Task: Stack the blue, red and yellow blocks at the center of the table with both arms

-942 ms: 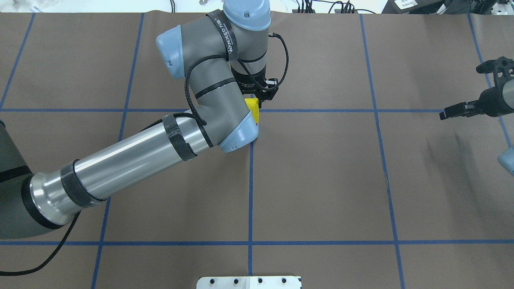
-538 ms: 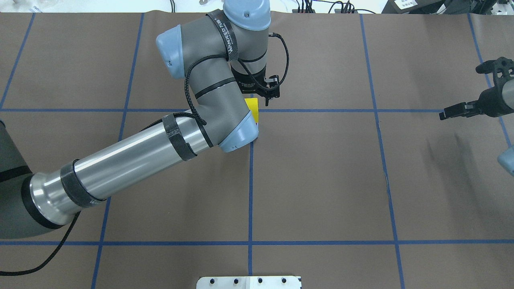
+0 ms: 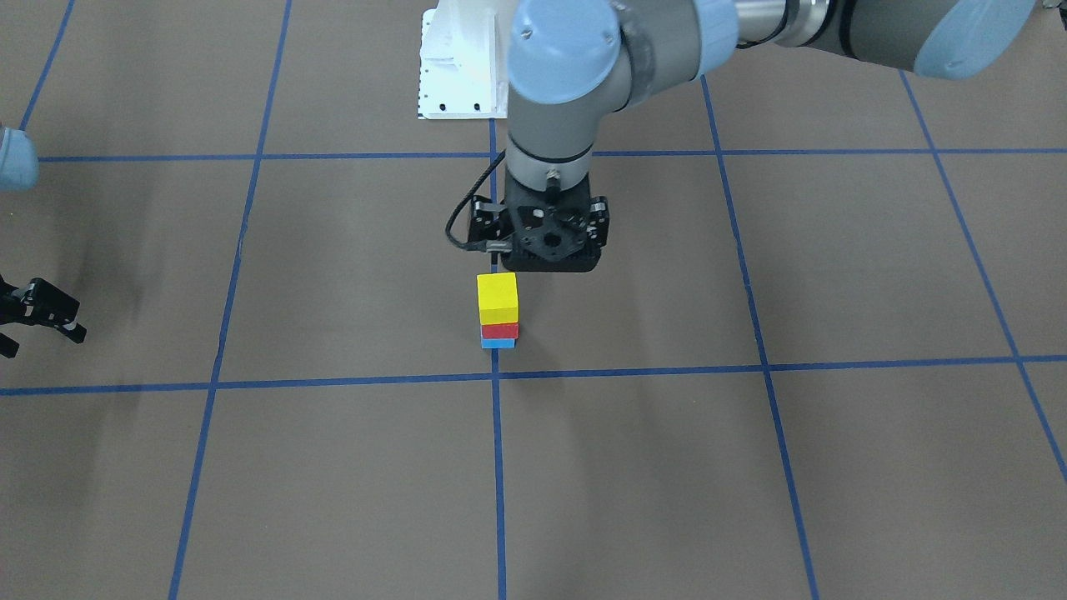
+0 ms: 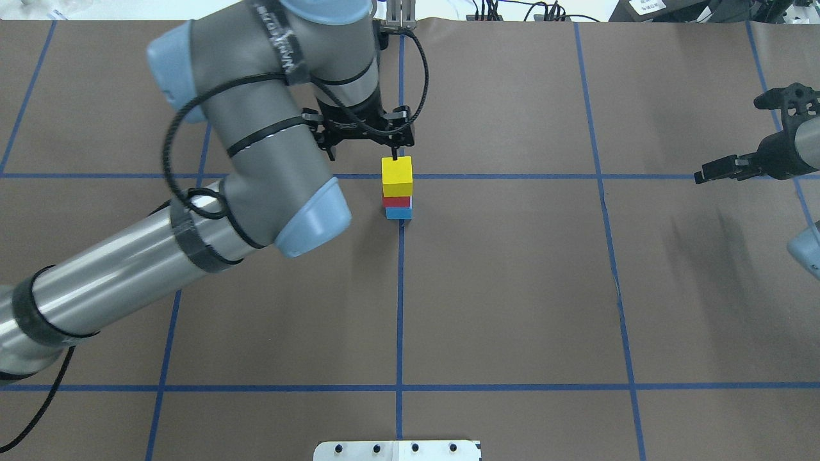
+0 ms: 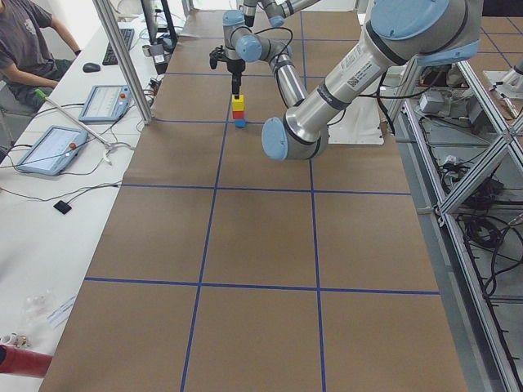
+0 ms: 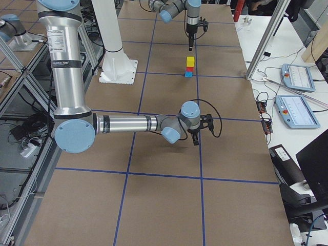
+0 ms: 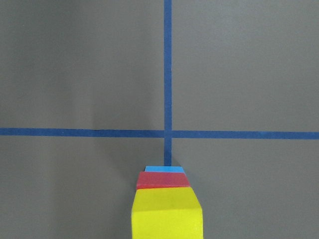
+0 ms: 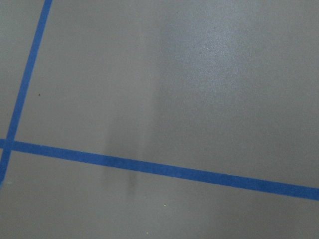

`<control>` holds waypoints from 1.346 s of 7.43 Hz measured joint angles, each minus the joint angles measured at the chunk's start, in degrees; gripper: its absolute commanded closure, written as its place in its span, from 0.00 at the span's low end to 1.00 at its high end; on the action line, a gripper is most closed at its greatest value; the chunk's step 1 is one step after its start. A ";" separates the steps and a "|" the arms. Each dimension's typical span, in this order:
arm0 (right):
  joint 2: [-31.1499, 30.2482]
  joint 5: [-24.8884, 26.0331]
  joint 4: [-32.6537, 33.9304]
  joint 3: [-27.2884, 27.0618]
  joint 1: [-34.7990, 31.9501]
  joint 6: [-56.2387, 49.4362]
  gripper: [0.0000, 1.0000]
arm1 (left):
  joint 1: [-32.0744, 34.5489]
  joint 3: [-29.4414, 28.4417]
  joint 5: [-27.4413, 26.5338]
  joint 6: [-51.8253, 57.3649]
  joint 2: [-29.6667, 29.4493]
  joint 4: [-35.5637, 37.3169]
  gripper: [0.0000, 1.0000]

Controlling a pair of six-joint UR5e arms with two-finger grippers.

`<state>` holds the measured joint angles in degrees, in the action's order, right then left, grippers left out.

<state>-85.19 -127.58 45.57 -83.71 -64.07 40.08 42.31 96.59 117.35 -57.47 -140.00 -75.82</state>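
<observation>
- Left pincer [image 4: 363, 153] is held just above the stack (its fingers spread wide, gripping nothing).
- Yellow block [image 4: 397, 176] is set on red block [image 4: 397, 202], and that on blue block [image 4: 398, 213], at the surface's [image 4: 512, 288] central crossing.
- Right pincer [image 4: 730, 153] is held wide, well apart.

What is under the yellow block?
The red block sits directly under the yellow block, and the blue block is under that, on the table. Only the side faces of the lower two show; their tops are covered.
</observation>
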 measured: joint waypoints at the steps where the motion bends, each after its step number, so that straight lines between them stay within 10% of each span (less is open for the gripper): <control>1: 0.47 -0.13 0.07 -0.20 -0.89 0.43 0.01 | 2.12 8.56 0.63 5.55 8.53 0.57 0.00; 5: 2.35 -6.32 6.19 -0.85 -7.87 -1.31 0.01 | 22.11 16.80 10.14 37.34 37.54 -6.62 0.00; 10: 6.02 -9.08 27.09 -2.79 -16.38 -23.08 0.01 | 41.97 1.15 14.11 61.83 44.65 -7.62 0.00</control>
<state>-79.17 -136.66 72.66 -86.50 -80.45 17.00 84.28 97.74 131.46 4.35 -95.35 -83.44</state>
